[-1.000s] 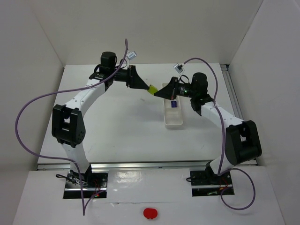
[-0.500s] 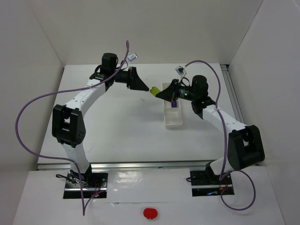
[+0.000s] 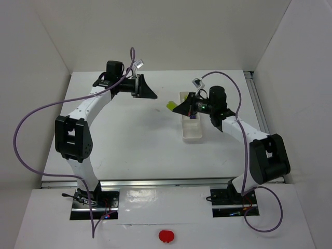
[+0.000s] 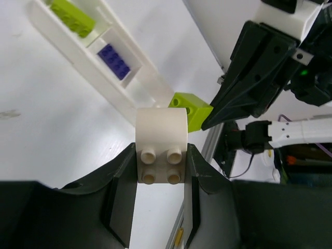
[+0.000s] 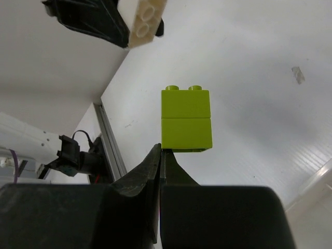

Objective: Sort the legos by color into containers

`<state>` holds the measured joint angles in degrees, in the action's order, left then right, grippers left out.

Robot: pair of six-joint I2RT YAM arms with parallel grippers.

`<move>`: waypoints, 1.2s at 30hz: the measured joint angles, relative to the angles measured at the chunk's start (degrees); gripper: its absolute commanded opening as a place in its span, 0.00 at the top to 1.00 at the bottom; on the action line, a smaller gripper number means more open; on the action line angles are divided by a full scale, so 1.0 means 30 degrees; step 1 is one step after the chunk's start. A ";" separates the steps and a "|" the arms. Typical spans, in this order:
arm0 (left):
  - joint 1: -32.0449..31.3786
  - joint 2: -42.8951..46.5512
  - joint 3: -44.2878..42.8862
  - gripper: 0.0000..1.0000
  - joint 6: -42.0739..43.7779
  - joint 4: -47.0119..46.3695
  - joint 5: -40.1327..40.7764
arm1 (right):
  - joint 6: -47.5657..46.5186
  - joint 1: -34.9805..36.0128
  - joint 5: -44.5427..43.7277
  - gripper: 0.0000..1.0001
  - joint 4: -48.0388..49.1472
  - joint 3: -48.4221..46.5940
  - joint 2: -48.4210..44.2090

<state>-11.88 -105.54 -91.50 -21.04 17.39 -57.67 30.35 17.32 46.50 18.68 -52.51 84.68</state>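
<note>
table [image 3: 135, 135], cream brick [image 4: 161, 136] parted from green brick [image 5: 185, 119]

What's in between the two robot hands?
Only bare table, in the top view. The left gripper holds a cream brick, the right gripper a green brick.

Cream brick [image 4: 161, 150], yellow-green brick [image 5: 185, 118] aloft, apart; purple brick [image 4: 115, 58] flat in tray [image 4: 150, 72], seemingly middle compartment.

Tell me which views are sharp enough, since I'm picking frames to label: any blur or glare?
Top view: evenly lit, soft shadows, no blur, but the held green brick is tiny. Left wrist view: cream brick crisp, tray behind slightly soft. Right wrist view: green brick crisp, right gripper dark and blurred close to the lens.
</note>
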 measured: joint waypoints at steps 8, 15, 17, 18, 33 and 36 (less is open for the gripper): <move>-0.0685 -0.0146 -0.1246 1.00 0.1042 0.3002 0.3796 | -0.0510 0.0692 -0.2659 1.00 -0.1770 0.0007 0.0772; -0.2244 -0.0233 -0.3126 1.00 0.1435 0.4466 0.7053 | -0.2237 0.1188 -0.5858 1.00 -0.5530 -0.1545 0.0947; -0.2273 -0.0270 -0.3235 1.00 0.1333 0.4692 0.8000 | -0.2586 0.1916 -0.6135 1.00 -0.5814 -0.2273 0.1683; -0.2244 -0.0291 -0.3257 1.00 0.1282 0.4772 0.8502 | -0.2681 0.2280 -0.6171 1.00 -0.5843 -0.2448 0.2011; -0.2251 -0.0372 -0.2863 1.00 0.0481 0.6222 1.4804 | -0.3002 0.4750 -0.8378 0.28 -0.7752 -0.3738 0.5792; -0.2790 -0.0787 -0.3300 1.00 0.0488 0.6528 1.5132 | -0.3133 0.4750 -1.0127 0.33 -0.8437 -0.3628 0.4124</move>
<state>-20.25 -107.90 -101.41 -19.57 36.97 -12.27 20.95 31.57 16.12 -6.63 -63.40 97.06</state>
